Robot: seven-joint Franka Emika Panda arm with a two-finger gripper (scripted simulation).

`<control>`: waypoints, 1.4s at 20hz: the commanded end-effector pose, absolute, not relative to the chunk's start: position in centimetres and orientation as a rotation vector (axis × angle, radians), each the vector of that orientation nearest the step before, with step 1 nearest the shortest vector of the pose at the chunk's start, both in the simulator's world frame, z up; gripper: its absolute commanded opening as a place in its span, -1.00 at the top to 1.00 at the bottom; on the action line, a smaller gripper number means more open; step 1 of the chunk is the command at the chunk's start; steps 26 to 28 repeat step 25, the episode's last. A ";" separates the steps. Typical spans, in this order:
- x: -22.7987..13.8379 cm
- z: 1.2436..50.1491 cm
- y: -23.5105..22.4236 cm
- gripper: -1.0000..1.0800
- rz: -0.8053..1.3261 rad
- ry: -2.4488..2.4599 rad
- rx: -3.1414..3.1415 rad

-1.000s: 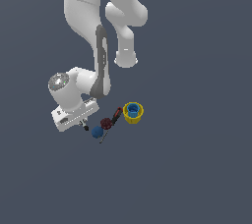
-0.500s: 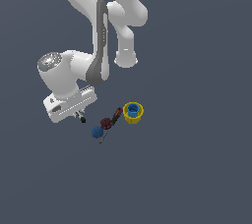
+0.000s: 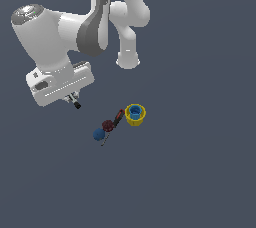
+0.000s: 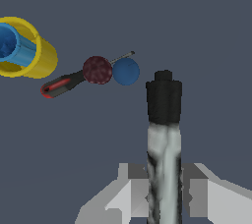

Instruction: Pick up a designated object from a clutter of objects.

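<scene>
Already the gripper (image 4: 163, 188) grips the silver rod (image 4: 164, 134), lifted clear of the clutter (image 3: 117, 123); next, hold steady.

One yellow cup (image 3: 135, 114), one blue ball (image 3: 98, 134), one dark red round piece (image 3: 107, 125), one red-black tool (image 3: 118, 117), one silver rod (image 4: 164, 134).

Glossy white rounded arm links (image 3: 47, 37), dark grey joint band (image 3: 92, 34), grey-capped wrist end (image 3: 27, 14), boxy white hand housing (image 3: 60, 84), pale grey angular gripper fingers (image 4: 129, 196), perhaps faint ribbing on the housing.
</scene>
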State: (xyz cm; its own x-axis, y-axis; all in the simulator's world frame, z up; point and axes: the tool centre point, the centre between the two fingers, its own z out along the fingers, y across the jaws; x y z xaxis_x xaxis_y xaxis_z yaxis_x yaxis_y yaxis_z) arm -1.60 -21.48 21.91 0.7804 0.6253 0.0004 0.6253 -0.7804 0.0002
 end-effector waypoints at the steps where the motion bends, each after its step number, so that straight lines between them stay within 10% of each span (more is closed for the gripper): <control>1: -1.8 24.8 -21.4 1.00 0.000 1.041 2.965; 28: -2.2 40.2 -21.4 1.00 0.000 1.038 2.965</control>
